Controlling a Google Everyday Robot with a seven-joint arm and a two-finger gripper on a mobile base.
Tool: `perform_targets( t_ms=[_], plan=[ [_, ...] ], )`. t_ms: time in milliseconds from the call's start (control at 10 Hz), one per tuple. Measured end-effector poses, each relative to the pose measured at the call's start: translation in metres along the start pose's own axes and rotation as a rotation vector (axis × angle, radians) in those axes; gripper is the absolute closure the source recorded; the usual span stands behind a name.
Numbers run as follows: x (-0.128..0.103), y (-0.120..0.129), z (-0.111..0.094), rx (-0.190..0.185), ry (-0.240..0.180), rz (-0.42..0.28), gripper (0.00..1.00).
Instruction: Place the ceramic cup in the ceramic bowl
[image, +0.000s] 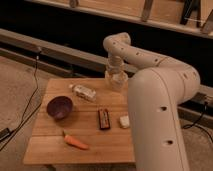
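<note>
The dark purple-maroon ceramic bowl (59, 106) sits on the left part of the wooden table (55, 150). The pale ceramic cup (118, 82) stands near the table's back edge, right of centre, and is largely covered by my gripper (115, 75), which hangs straight down onto it from the curved white arm. Cup and gripper blend together there. The bowl lies well to the left of and nearer than the gripper.
A clear plastic bottle (84, 92) lies between cup and bowl. A dark bar (103, 119) and a small white block (124, 121) lie at the table's middle right, and a carrot (75, 142) lies at the front. My large white arm body (160, 125) overhangs the table's right side.
</note>
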Motion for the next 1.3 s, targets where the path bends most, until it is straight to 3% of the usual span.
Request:
perform_targets(
  t_ms=[500, 900, 1300],
  plan=[
    [-0.036, -0.031, 0.015, 0.052, -0.002, -0.055, 0.35],
    [-0.046, -0.019, 0.025, 0.030, 0.002, -0.052, 0.35],
    [-0.045, -0.010, 0.043, 0.025, 0.040, -0.051, 0.35]
  ],
)
